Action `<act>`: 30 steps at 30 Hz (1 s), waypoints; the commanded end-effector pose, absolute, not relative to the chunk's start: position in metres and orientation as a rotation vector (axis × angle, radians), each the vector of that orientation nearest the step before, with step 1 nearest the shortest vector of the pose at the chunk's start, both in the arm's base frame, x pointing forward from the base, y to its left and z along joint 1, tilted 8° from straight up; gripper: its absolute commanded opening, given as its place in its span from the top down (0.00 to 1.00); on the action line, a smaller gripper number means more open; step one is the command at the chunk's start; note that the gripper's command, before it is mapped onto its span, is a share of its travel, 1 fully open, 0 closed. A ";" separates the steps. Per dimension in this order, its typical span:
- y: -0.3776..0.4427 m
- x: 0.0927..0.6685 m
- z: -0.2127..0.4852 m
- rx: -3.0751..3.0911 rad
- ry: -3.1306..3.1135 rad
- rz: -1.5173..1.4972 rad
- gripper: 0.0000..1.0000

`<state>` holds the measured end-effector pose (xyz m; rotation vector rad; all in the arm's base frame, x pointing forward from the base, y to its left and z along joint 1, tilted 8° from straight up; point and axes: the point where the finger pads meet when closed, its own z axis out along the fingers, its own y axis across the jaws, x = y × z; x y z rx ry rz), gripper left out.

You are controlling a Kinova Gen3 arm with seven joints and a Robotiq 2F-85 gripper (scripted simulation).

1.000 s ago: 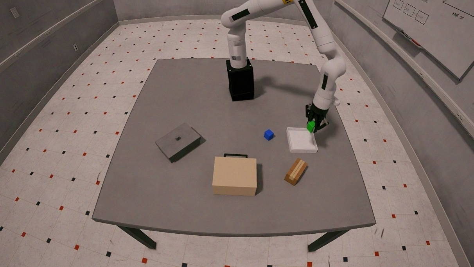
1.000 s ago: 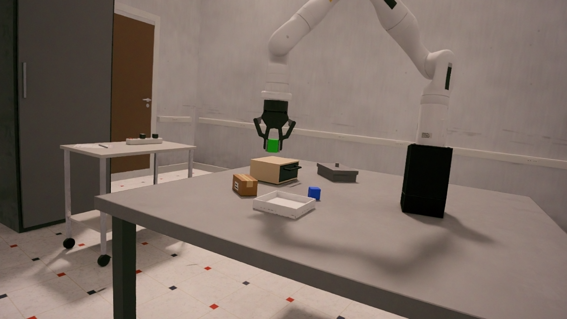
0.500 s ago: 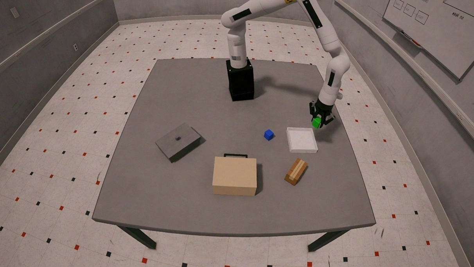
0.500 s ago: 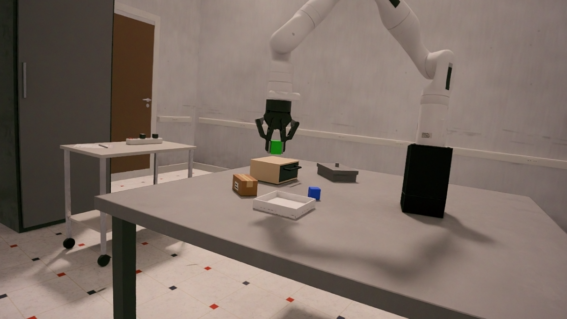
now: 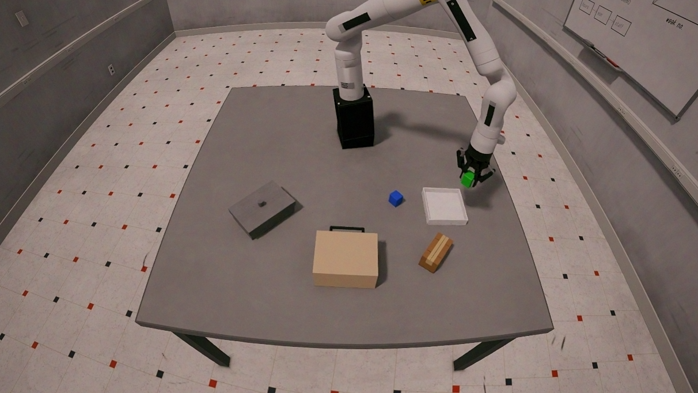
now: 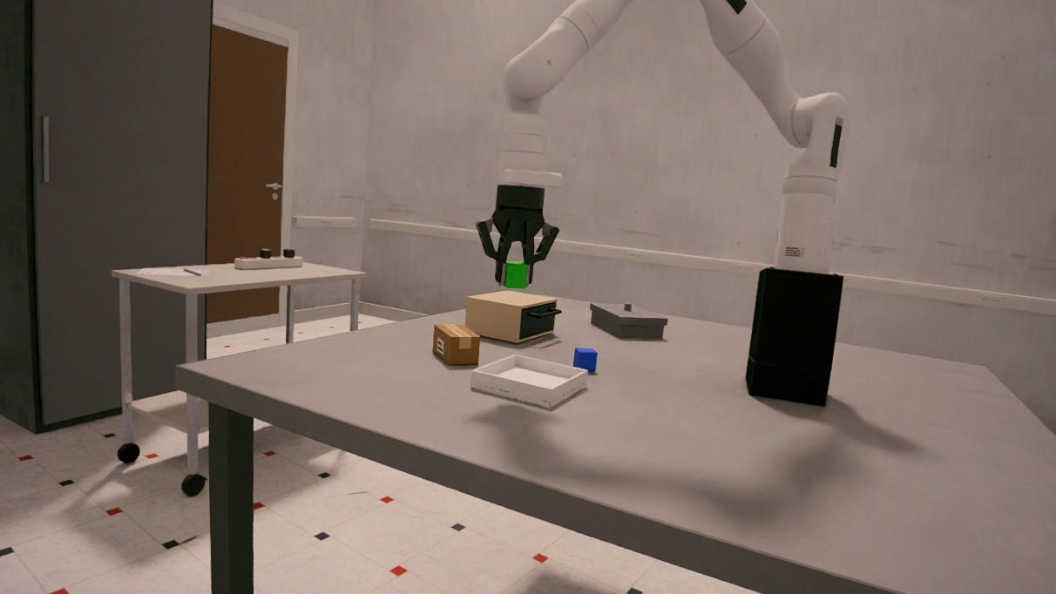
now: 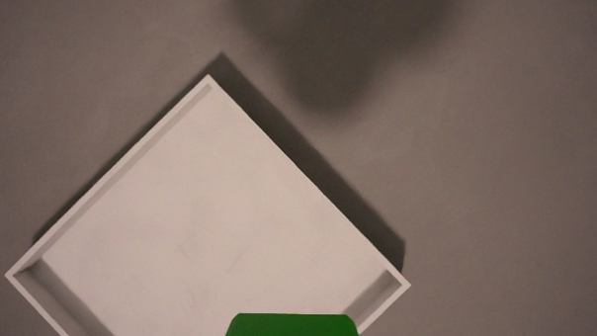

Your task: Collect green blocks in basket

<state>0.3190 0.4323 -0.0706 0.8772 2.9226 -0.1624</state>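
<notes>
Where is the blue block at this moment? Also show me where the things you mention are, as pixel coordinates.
In the top view, the blue block (image 5: 395, 198) (image 6: 585, 360) is on the table (image 5: 273, 302) (image 6: 701, 442), just left of the white basket (image 5: 425, 207) (image 6: 509, 389), not inside it.

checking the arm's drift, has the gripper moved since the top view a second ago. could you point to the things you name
Yes. In the top view the gripper (image 5: 474, 177) (image 6: 515, 277) has shifted away from the cardboard box (image 5: 435, 252) (image 6: 456, 345), towards the table's right edge in the picture.
</notes>
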 end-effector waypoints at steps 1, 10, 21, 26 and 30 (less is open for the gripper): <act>0.433 0.319 -0.070 0.876 2.923 -0.159 0.90; 0.433 0.319 -0.070 0.876 2.923 -0.159 0.90; 0.433 0.320 -0.075 0.876 2.922 -0.159 0.90; 0.432 0.320 -0.078 0.876 2.922 -0.159 0.90; 0.432 0.320 -0.081 0.876 2.922 -0.159 0.90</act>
